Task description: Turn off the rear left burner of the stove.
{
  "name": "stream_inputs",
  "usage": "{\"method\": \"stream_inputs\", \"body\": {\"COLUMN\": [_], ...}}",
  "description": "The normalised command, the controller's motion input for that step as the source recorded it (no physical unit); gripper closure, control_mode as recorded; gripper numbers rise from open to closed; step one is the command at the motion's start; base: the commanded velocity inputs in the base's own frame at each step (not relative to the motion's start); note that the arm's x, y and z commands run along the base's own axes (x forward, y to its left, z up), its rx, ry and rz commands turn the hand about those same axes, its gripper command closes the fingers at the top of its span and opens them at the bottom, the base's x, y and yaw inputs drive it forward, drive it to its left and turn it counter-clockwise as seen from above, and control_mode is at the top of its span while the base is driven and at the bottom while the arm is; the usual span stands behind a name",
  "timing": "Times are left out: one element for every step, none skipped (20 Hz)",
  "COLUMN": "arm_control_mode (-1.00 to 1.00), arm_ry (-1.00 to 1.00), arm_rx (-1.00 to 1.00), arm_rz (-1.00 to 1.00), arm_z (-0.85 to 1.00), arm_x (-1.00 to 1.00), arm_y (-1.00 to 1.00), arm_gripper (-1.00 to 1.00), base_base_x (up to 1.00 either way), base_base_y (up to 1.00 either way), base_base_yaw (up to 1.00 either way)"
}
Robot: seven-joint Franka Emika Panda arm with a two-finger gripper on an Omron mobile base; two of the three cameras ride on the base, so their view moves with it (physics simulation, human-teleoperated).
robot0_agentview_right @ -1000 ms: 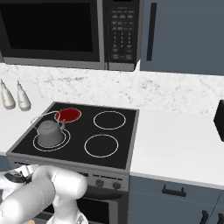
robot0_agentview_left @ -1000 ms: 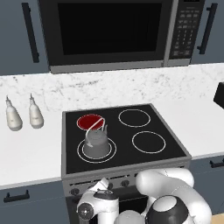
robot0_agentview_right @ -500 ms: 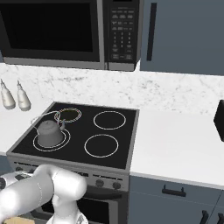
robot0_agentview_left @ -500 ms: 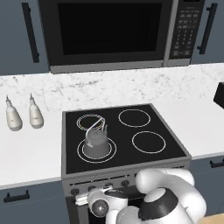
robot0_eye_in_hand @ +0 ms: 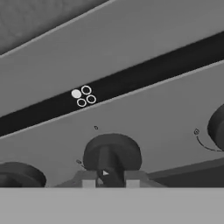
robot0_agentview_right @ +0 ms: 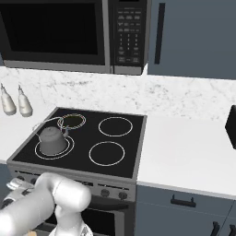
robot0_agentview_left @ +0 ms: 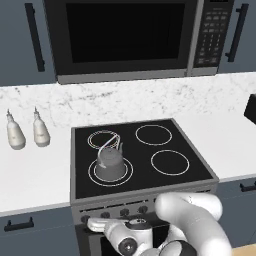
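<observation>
Where thin rings mark the rear left burner (robot0_agentview_left: 103,139), glass (black) gleams.

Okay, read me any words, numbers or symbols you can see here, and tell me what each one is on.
No words or numbers can be read.
Burner diagram, four small circles with one filled white: on the stove front panel above a knob.
Microwave keypad: button labels too small and blurred to read.
</observation>
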Motion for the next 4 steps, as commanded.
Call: {"method": "stream_inputs", "body": {"arm_control_mode": [-1.0,-1.0,-1.0,-1.0], "arm_ry": [0.26,0.39,0.0,-0.24], "arm_rx": [0.1,0.04,0.0,0.0], "arm_rz": [0.0,0.0,0.0,0.0], "arm_z": [0.0,0.02,0.0,0.0], "arm_x": [0.0,0.72,0.0,-0.39], "arm_y": [0.16,0.0,0.0,0.0], "arm_gripper": [1.0,1.0,1.0,1.0], "base_base_x": [0.0,0.0,0.0,0.0], "base_base_y": [0.0,0.0,0.0,0.0], "base_base_yaw": [0.0,0.0,0.0,0.0]}}
